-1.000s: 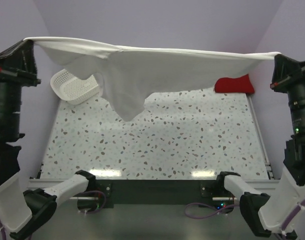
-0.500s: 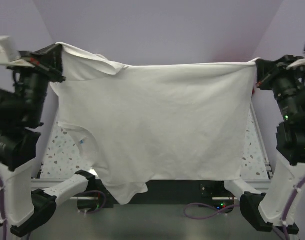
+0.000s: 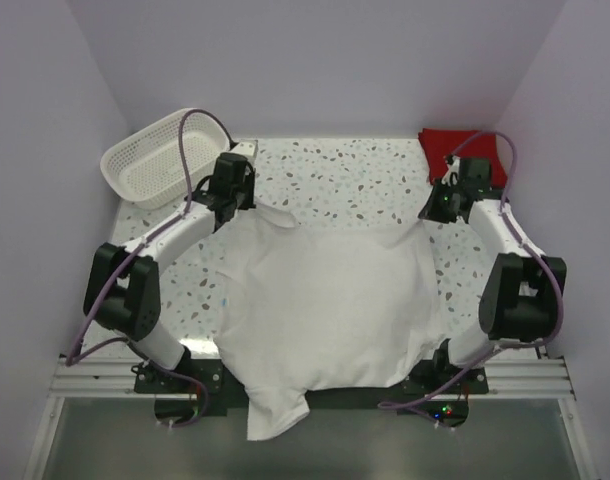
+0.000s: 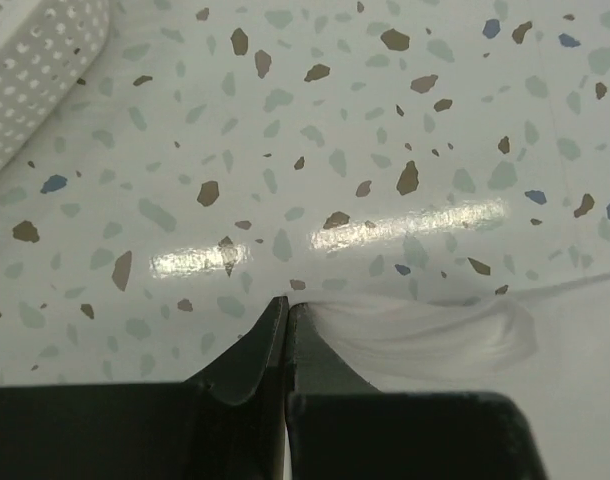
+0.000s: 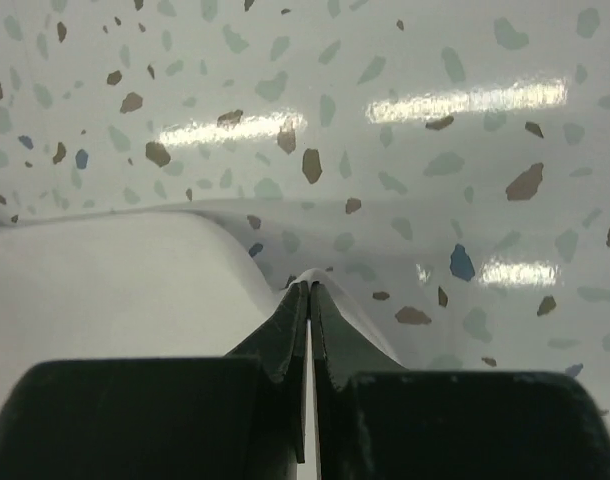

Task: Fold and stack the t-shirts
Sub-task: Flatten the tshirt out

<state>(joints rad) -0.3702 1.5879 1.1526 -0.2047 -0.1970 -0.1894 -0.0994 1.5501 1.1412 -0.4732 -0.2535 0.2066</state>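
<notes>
Task stage: middle. The red shirt is folded and nothing is stacked.

The white t-shirt lies spread open on the table, roughly flat with soft wrinkles. Its far edge sits a little beyond mid-table. Its near part overhangs the table's near edge, and one flap droops past the front rail on the left side.

The left gripper is down at the shirt's far left corner. In the left wrist view we see the jaws pressed together, with a bunched fold of white cloth emerging right at the tips. We judge it is pinching that corner.

The right gripper is at the far right corner. In the right wrist view the jaws are closed, with a thin ridge of white fabric rising to the fingertips. This too reads as a grip on the cloth.

The red t-shirt is folded flat in the far right corner of the table, apart from the white one.

The basket stands at the far left, near the left arm but not touching the shirt.

Remaining, as we judge it:
- Release and smooth the white shirt, and bring the overhang onto the table.
- Make every fold of the white shirt.
- Stack one shirt on the other.
</notes>
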